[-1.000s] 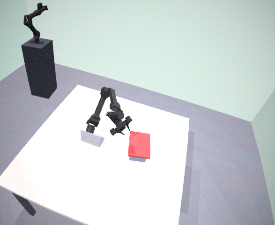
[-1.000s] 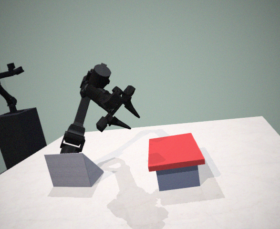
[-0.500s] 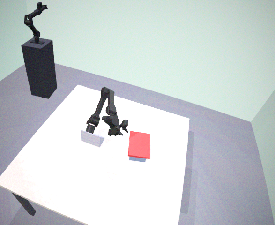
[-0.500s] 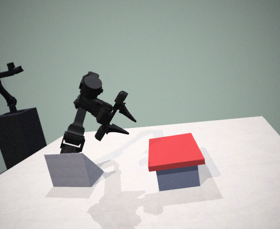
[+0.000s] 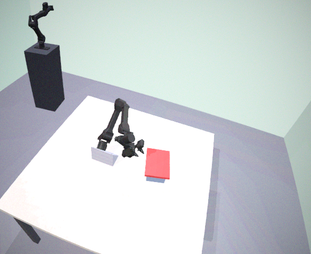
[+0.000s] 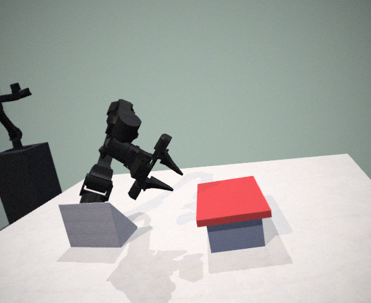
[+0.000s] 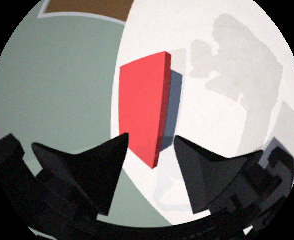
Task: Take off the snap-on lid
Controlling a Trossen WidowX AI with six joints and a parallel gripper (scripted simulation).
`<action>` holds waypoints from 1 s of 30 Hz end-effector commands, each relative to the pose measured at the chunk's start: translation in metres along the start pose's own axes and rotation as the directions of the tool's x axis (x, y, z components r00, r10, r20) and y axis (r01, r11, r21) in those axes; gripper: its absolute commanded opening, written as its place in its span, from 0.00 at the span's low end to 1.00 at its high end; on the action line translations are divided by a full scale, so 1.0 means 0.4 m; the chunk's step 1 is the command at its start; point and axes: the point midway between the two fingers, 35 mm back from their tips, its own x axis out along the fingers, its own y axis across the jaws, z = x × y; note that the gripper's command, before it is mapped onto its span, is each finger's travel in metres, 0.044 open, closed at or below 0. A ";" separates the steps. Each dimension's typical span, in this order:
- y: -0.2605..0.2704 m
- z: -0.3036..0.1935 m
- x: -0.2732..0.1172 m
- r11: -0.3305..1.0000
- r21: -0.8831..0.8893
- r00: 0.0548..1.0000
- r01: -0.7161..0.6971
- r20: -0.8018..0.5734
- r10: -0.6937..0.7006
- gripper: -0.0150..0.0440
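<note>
exterior: red lid [image 6: 232,199] on blue box [image 6: 237,235], box on desk [image 6: 322,208]. hand [image 6: 177,182] open, tilted down toward the lid, well apart from it. grey wedge [image 6: 90,225] at the arm's foot. second arm [image 6: 6,122] on dark pedestal [image 6: 25,182] behind.
</note>
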 end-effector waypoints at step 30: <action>-0.049 0.002 0.127 1.000 -0.003 1.000 0.014 0.011 -0.014 0.65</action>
